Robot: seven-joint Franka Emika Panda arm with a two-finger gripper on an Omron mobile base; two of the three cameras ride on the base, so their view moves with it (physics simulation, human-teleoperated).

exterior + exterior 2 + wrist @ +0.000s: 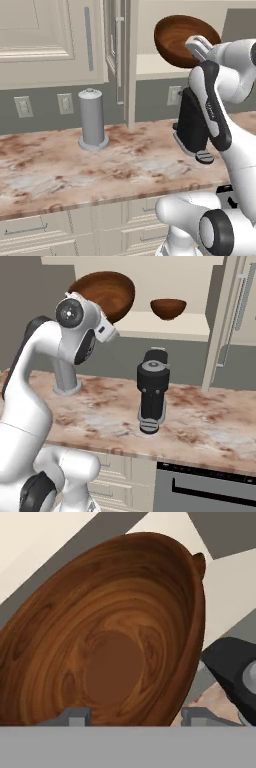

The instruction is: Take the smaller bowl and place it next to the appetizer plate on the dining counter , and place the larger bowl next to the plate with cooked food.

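Observation:
The larger bowl (180, 35) (106, 292) (110, 647), deep brown wood with visible grain, hangs tilted in front of the open cabinet shelf. My gripper (198, 47) (108, 331) (135, 717) is shut on its rim, one fingertip (75, 716) inside the bowl and the other outside. The smaller bowl (168, 308), dark reddish-brown, sits upright on the cream shelf to the right; a sliver of it (200, 562) peeks past the large rim. The appetizer plate, the plate with cooked food and the dining counter are out of view.
A black upright appliance (195, 130) (152, 391) stands on the marbled wall counter (75, 165) below the shelf. A grey paper towel holder (92, 120) (66, 376) stands to its left. The cabinet door (120, 50) (235, 316) hangs open beside the shelf.

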